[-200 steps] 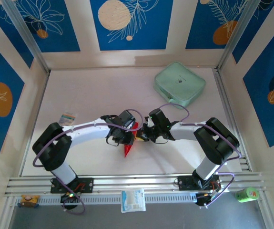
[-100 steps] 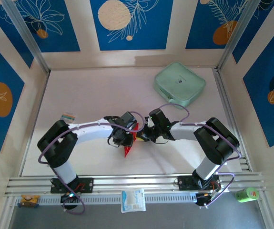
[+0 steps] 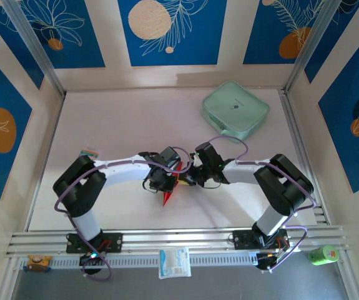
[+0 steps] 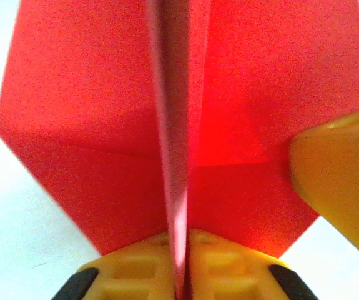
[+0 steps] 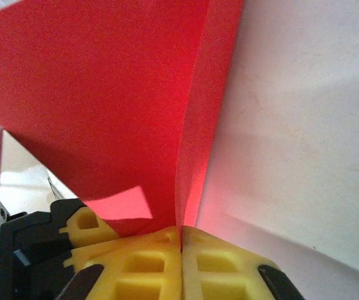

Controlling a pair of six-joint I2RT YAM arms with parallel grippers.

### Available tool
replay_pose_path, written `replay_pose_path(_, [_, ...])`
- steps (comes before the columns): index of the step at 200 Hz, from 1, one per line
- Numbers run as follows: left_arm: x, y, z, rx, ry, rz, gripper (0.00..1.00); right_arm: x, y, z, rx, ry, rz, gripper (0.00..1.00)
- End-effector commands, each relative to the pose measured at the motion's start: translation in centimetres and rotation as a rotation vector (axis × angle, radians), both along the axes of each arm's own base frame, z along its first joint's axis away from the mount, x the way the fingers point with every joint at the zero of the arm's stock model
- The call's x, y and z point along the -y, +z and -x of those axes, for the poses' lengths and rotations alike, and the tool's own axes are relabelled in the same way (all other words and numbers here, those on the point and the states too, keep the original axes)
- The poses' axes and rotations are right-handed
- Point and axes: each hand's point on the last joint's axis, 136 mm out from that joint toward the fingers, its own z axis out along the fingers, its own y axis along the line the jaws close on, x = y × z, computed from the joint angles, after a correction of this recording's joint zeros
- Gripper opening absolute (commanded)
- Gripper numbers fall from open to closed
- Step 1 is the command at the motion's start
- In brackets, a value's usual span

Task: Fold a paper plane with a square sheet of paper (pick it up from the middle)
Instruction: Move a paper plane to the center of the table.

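Pinching the slim bright red folded paper plane [image 3: 168,195] from both sides, the two arms meet over the middle of the pale table [image 3: 117,119], towards its near edge. The plane's sharp nose points near, out from under the wrists. The left gripper [image 4: 179,275] is closed narrow on the upright centre crease, and the right gripper [image 5: 180,240] is clamped just as tightly on a fold of the same red paper, so each pincer holds the plane and neither stands wide. The paper looks very light, thin and limp. Its wings will sag away from any hold, it will keep any accidental dent, and it could tear if the two grips pull against each other. The layered centre crease is likely the stiffest part and the best place to take hold. A yellow block [image 4: 335,187] presses the right wing in the left wrist view. It is probably a finger of the other gripper, though it is too close to be sure. The mint-green rounded zip case [image 3: 235,110] lies far and right, well apart. A small striped packet [image 3: 89,152] sits left, beside the left arm. A white printed packet [image 3: 174,261] and a small green container [image 3: 323,254] rest on the near rail. Only the grippers crowd each other.
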Motion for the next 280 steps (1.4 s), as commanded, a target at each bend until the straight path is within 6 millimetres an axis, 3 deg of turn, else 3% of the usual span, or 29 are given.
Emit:
replay_pose_path(1, [0.4,0.3,-0.4,0.014,-0.001,-0.013,0.09,0.7,0.8,0.0,0.013,0.008,0.012,0.13])
replay_pose_path(35, [-1.3,1.2,-1.9,0.084,0.090,-0.101,0.08,3.1,1.5,0.1,0.040,-0.026,0.065,0.25])
replay_pose_path(66, [-2.0,1.6,-3.1,0.122,0.163,-0.161,0.07,5.9,1.6,0.4,0.043,-0.084,0.104,0.26])
replay_pose_path(107, [-2.8,1.4,-3.9,0.125,0.221,-0.252,0.07,7.9,2.2,0.8,0.058,-0.142,0.094,0.27])
replay_pose_path(280, [-2.2,-0.4,-3.5,0.057,0.252,-0.267,0.15,7.5,1.8,1.2,0.037,-0.138,0.076,0.28])
